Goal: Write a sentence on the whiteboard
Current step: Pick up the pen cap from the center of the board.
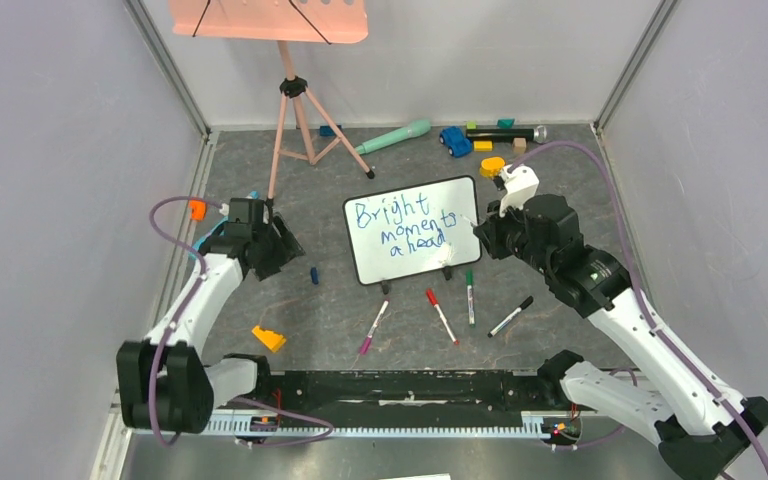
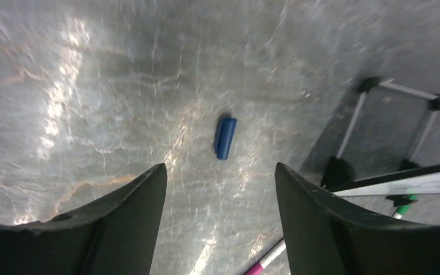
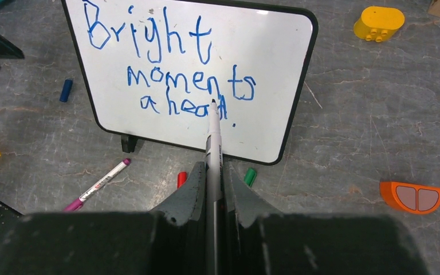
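Right gripper [image 3: 213, 172] clamps marker [image 3: 213, 132]; we see tip at 12 o'clock on the sentence [image 3: 189, 80] of whiteboard [image 3: 275, 114]; left gripper [image 2: 220, 172] spread, w/o load.

So my small white rectangular whiteboard with the thin black frame [image 1: 457, 197] has the blue handwritten sentence [image 1: 405, 228] "Bright moments ahead". My right gripper [image 1: 478, 232] sits at its right edge. Purple marker pen [image 1: 373, 328], red marker pen [image 1: 441, 316], green marker pen [image 1: 469, 296] and black marker pen [image 1: 510, 316] lie just in front.
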You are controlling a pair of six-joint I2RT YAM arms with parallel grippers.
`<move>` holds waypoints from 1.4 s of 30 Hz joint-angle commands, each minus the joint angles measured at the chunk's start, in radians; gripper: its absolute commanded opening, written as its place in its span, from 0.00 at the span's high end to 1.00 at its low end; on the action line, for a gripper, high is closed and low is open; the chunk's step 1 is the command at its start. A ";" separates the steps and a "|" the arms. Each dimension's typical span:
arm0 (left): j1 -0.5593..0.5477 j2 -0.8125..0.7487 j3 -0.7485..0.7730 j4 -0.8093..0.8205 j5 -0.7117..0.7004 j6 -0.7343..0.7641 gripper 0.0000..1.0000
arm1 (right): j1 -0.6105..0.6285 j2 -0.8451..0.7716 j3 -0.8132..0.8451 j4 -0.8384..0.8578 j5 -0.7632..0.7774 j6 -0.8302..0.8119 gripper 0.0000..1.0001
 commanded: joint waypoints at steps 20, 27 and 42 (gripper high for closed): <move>-0.177 0.422 0.146 -0.060 -0.097 -0.012 0.38 | -0.003 -0.084 0.004 -0.005 -0.022 0.037 1.00; -0.185 0.518 0.197 -0.044 -0.120 0.009 0.42 | -0.003 -0.072 0.022 -0.010 -0.029 0.027 1.00; -0.194 0.462 0.124 -0.023 -0.057 -0.128 0.98 | -0.002 -0.068 -0.017 0.024 -0.090 0.037 1.00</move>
